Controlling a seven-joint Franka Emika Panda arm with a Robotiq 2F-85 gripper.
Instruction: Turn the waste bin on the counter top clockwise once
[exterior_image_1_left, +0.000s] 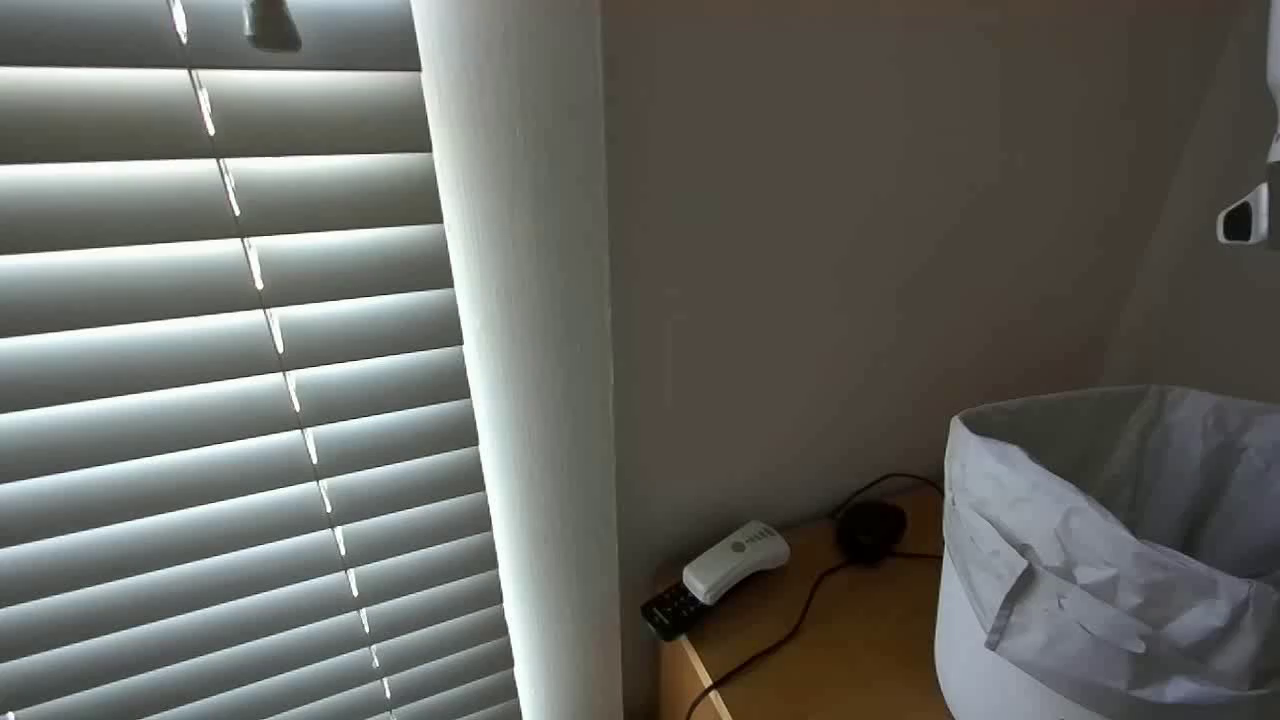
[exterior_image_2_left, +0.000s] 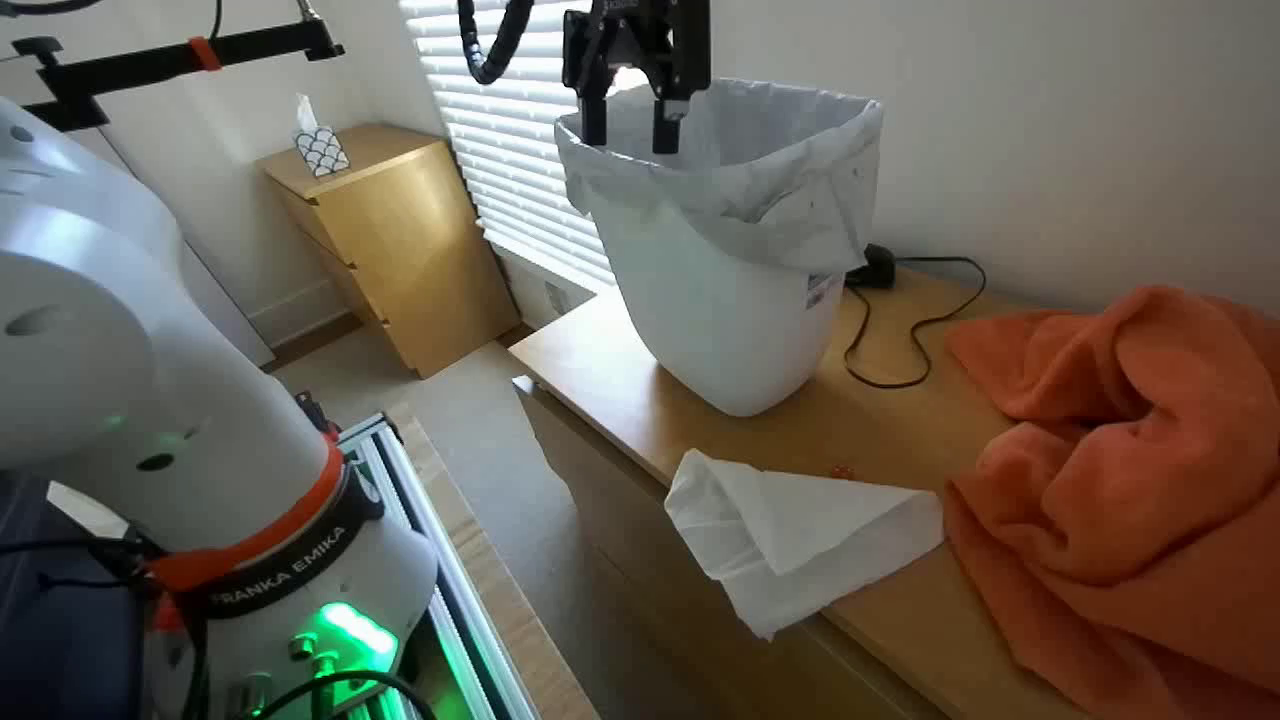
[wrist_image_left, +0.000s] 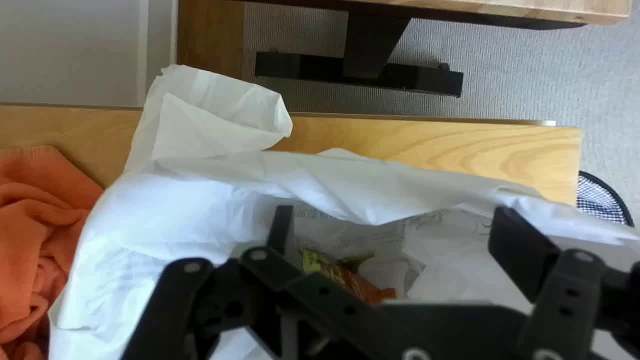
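Observation:
The waste bin, white-grey with a crinkled white liner folded over its rim, stands upright on the brown wooden counter top (exterior_image_2_left: 890, 430). The bin shows in both exterior views (exterior_image_1_left: 985, 675) (exterior_image_2_left: 715, 310); its liner rim (wrist_image_left: 365, 192) fills much of the wrist view. My gripper (exterior_image_2_left: 630, 135) points down over the bin's opening, close to its rim. In the wrist view my gripper's fingers (wrist_image_left: 397, 232) are wide apart with nothing held between them. Whether a fingertip touches the liner I cannot tell. Papers and an orange-green wrapper (wrist_image_left: 350, 277) lie inside the bin.
A white paper sheet (exterior_image_2_left: 800, 530) lies at the counter's front edge, beside an orange cloth (exterior_image_2_left: 1130, 480). A black adapter with a cable (exterior_image_2_left: 877, 268) lies behind the bin. A white remote (exterior_image_1_left: 737, 560) and a black remote (exterior_image_1_left: 672, 610) lie at the counter's end near window blinds.

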